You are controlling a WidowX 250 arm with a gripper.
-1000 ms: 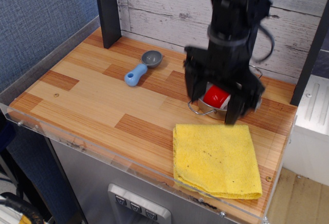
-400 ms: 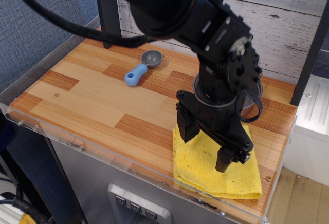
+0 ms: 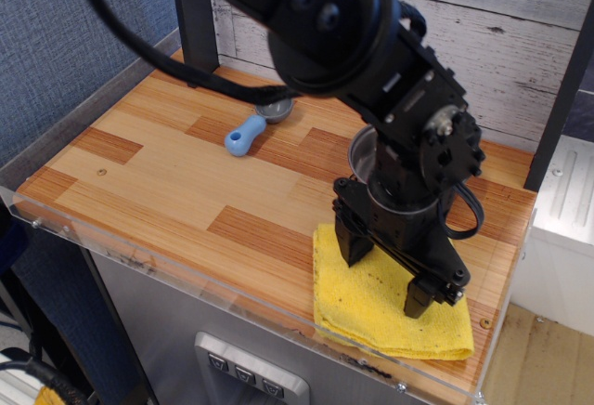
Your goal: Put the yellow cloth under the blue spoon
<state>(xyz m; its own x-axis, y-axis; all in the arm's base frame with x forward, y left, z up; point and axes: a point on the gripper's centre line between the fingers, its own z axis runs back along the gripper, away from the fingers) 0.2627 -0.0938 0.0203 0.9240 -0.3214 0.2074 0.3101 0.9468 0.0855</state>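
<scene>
The yellow cloth [image 3: 371,307] lies flat at the front right corner of the wooden table, partly hidden by my arm. My gripper [image 3: 385,275] is open, pointing down, with both fingertips [image 3: 353,247] low over or on the cloth. It holds nothing that I can see. The blue spoon [image 3: 249,131] lies at the back left of the middle, light-blue handle toward the front, its grey bowl partly behind my arm. It is well apart from the cloth.
A steel pot [image 3: 367,159] stands just behind the cloth, mostly hidden by my arm. A black post [image 3: 195,24] rises at the back left. A clear plastic rim [image 3: 139,256] runs along the table's front edge. A white plank wall is behind.
My arm swung forward and came down from over the pot onto the cloth. In the last half second it dropped a little lower and shifted slightly right. Cloth and spoon have not moved.
</scene>
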